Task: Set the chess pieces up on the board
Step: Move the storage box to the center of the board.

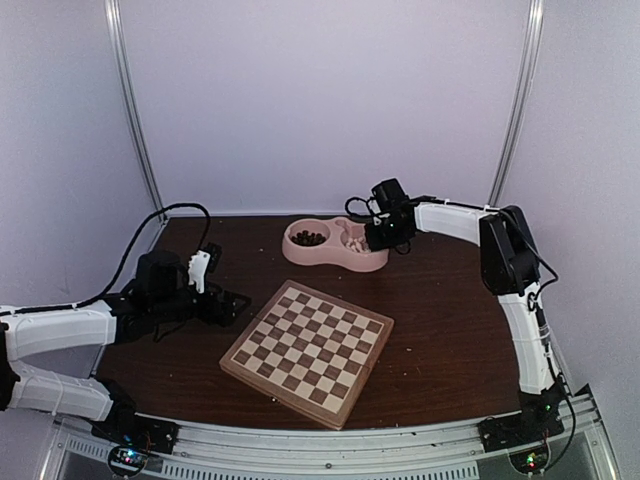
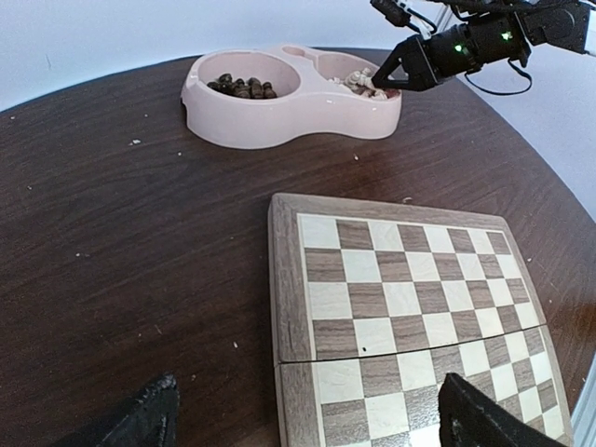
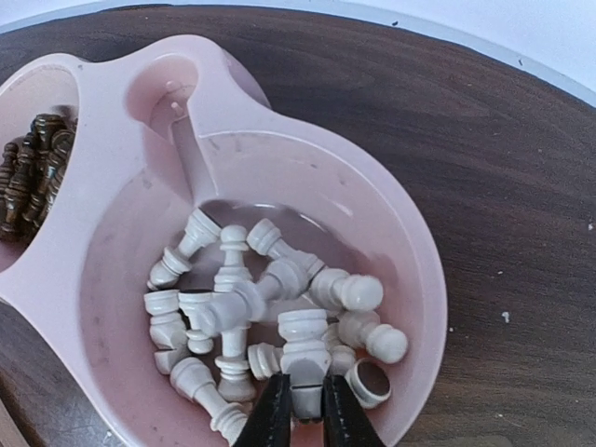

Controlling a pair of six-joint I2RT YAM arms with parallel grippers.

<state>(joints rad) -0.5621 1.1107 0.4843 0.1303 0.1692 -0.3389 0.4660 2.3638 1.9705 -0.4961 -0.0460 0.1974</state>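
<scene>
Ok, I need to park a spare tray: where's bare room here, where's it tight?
Bare: the dark wooden table between the checkered wooden chessboard and the right arm; the strip between board and pink two-compartment bowl. Crowded: the bowl's cream chess pieces, where the right tool reaches in; left arm flanks the board's left.

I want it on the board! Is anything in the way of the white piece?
Only the pink bowl's wall: the right fingers are still part open at the chess piece inside it. Beyond, only tabletop up to the board.
</scene>
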